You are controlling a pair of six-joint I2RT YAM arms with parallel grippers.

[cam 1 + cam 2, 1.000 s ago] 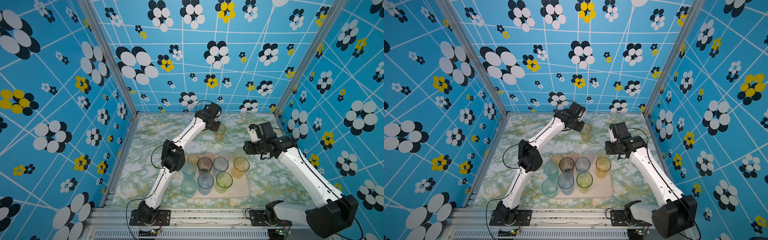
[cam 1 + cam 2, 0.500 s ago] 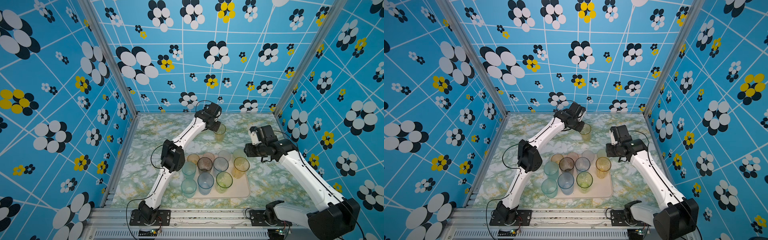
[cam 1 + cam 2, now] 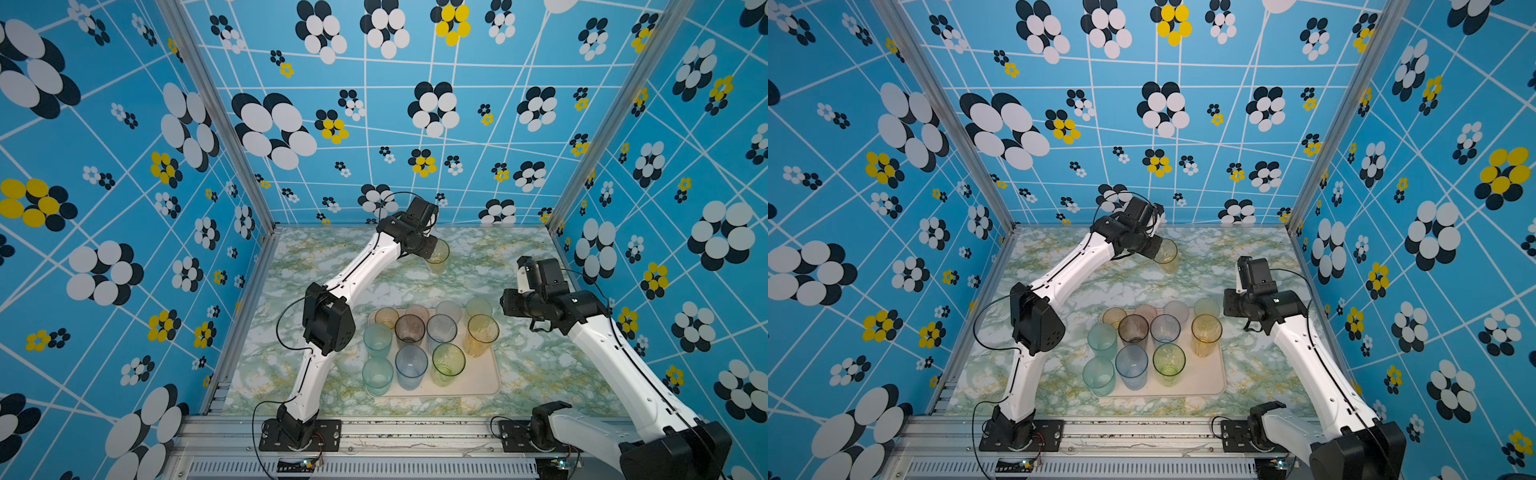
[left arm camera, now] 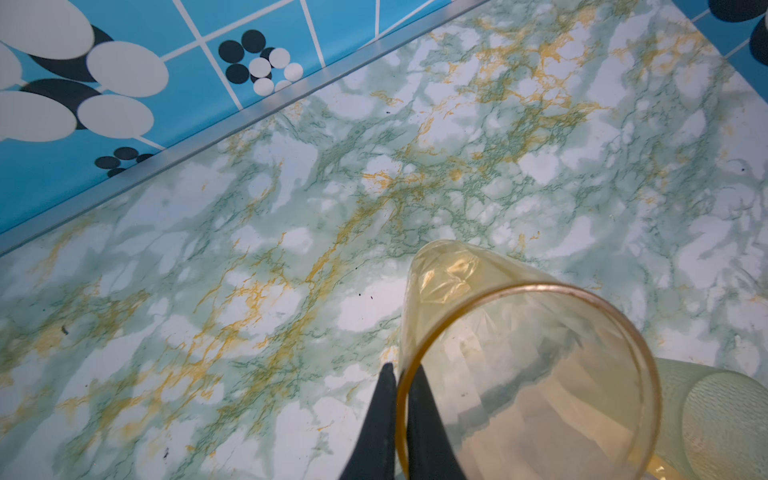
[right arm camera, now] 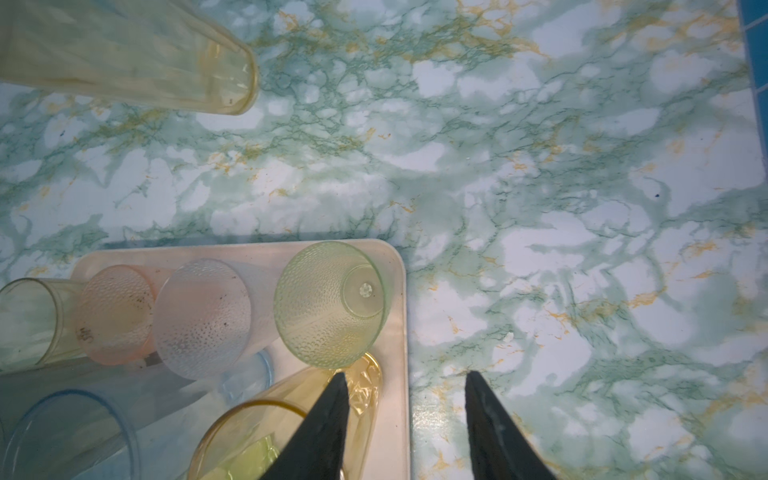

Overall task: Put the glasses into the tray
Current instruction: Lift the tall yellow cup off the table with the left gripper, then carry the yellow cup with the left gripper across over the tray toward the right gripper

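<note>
From my station both top views show the green-and-gold marbled table (image 3: 316,266), and the 2 white arms reach over it from the near edge. The cream tray (image 3: 478,384) lies near the middle of the table, slightly to the right, with its bare strip along the near and right sides. I count 11 of the glasses (image 3: 410,365) standing upright on it. There are 4 short ones in the far row, 3 tall ones and 1 short one in the middle row, and 2 tall ones and 1 short one in the near row. The 2 teal ones sit right at the left rim.

The 12th, a tall amber tumbler (image 3: 438,255), is well apart from the tray, towards the far wall at the centre. The left gripper (image 4: 401,368) has it: the jaws are pressed together on the tumbler's rim, with 1 finger inside and 1 outside. Its base is clear of the table.

The right gripper (image 5: 405,374) hangs over the tray's far right corner. Its jaws are spread and empty, just beside the short green tumbler (image 5: 328,303) and the tall amber glass (image 5: 266,432) in the tray.
</note>
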